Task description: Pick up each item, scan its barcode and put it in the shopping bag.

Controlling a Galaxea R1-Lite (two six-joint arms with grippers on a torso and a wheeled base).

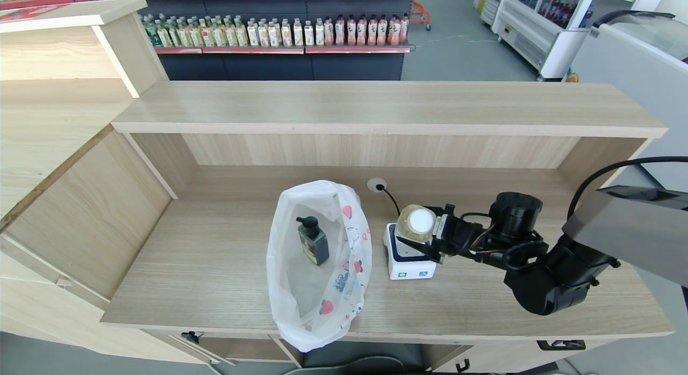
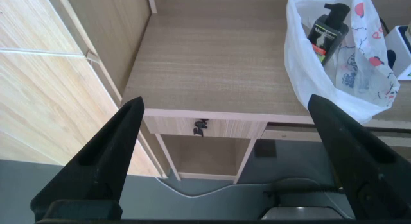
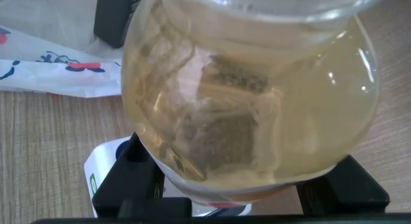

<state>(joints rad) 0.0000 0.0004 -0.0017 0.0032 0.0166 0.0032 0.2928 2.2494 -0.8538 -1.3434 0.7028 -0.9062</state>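
Observation:
My right gripper (image 1: 425, 234) is shut on a clear bottle of yellowish drink (image 1: 416, 224) with a white cap, holding it just above the white and blue scanner (image 1: 409, 263). In the right wrist view the bottle (image 3: 250, 95) sits between the black fingers (image 3: 128, 185), with the scanner (image 3: 103, 176) under it. To the left of the scanner stands the white shopping bag (image 1: 322, 305), its mouth open, with a dark pump bottle (image 1: 313, 240) inside. My left gripper (image 2: 225, 108) hangs open off the counter's front edge, to the left of the bag (image 2: 359, 89).
The scanner's black cable runs to a grommet hole (image 1: 377, 184) at the back of the wooden counter (image 1: 204, 257). A raised shelf (image 1: 387, 106) and side walls enclose the counter. Bare counter lies left of the bag and right of the scanner.

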